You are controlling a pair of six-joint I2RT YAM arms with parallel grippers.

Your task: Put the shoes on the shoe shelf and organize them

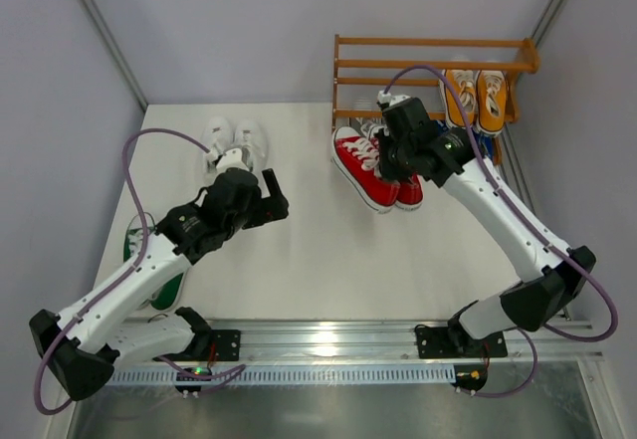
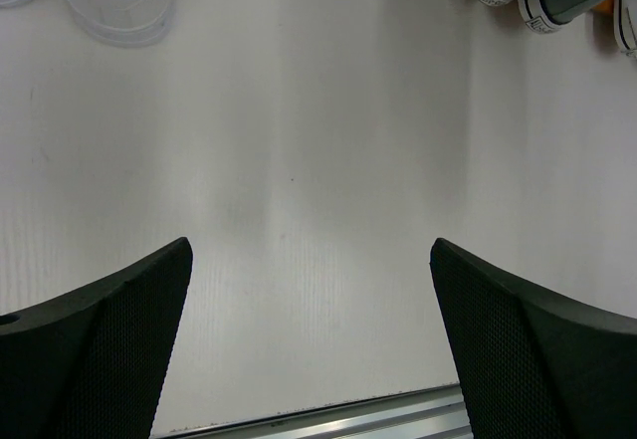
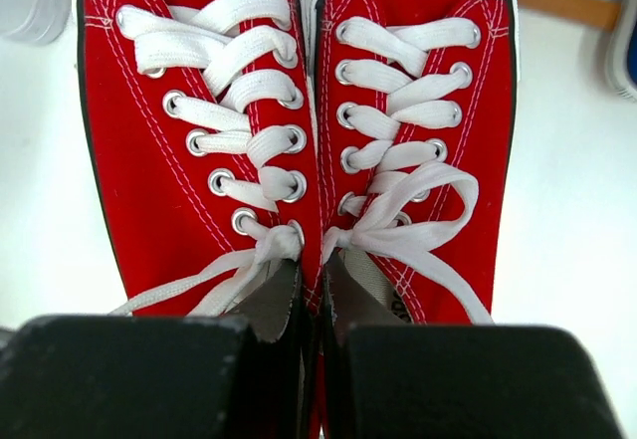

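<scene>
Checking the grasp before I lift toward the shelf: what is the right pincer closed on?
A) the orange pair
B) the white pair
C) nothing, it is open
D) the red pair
D: in the right wrist view the right pincer is shut on the touching inner collars of the red pair, pinching both shoes together.

The right pincer point(image 3: 317, 344) pinches the red shoes point(image 3: 249, 150) together, seemingly by their inner collars.
</scene>
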